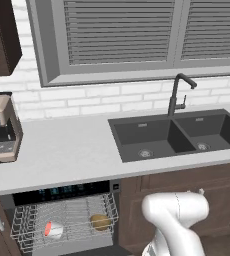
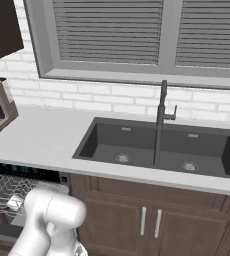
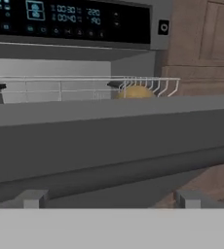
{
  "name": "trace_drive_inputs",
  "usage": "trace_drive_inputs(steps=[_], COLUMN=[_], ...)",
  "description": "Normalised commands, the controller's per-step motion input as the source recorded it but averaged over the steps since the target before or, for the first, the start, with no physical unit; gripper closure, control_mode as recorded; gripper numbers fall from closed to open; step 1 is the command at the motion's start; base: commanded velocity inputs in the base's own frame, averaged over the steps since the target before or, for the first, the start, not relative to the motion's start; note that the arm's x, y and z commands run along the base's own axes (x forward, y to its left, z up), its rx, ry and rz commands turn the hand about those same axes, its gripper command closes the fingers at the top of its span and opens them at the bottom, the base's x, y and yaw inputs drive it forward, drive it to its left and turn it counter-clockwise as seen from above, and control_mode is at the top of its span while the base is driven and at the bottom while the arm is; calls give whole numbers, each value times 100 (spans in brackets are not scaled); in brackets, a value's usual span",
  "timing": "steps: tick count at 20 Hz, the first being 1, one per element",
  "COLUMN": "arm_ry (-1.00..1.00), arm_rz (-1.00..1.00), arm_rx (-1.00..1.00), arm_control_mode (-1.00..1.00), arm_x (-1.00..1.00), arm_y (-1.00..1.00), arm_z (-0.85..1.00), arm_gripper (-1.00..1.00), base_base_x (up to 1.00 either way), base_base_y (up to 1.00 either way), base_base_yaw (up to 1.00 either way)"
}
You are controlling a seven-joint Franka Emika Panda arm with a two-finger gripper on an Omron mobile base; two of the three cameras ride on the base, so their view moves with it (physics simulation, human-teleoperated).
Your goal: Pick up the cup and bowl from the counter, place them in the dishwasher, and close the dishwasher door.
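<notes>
Long pale tabletop [image 1: 72, 150] across the scene, dark double sink [image 1: 177, 135] sunk into it, coffee machine [image 1: 2, 130] at the far left. Under the front edge, dishwasher [image 1: 62, 192] open, white rack [image 1: 64, 220] drawn out. Bowl [image 1: 100, 221] already lying in the rack to the right; cup [image 1: 53, 229] on its side to the left, red top facing outward. Both loaded, so only the closing left, by the look of it.

In the hand view, dishwasher door [image 3: 109, 141] a broad dark slab tilted partway up, close in front of the hand [image 3: 109, 199]. Fingers [image 3: 31, 198] spread wide, released, grasping nothing, low against the door's face. Golden bowl just peeking above the door's top edge.

To close well: press flat against the outer panel near its middle, push up and forward along the hinge arc. Slide the rack in as the door rises, or risk jamming on the wire rim. Keep fingers clear of the closing gap near the control strip [image 3: 67, 19].
</notes>
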Motion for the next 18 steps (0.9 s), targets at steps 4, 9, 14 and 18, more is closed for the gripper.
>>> trace_drive_inputs(steps=[4,9,14,18], arm_ry=[-9,-13,-22,-32], arm_rz=[7,7,9,9], arm_rx=[0,0,2,13], arm_control_mode=[-100,-100,-100,-100], arm_x=[49,61,58,15], arm_y=[0,0,0,0], arm_z=[-46,-38,-11,0], arm_gripper=[-100,-100,-100,-100], base_base_x=[0,0,0,0], base_base_y=[0,0,0,0], base_base_yaw=[0,0,0,0])
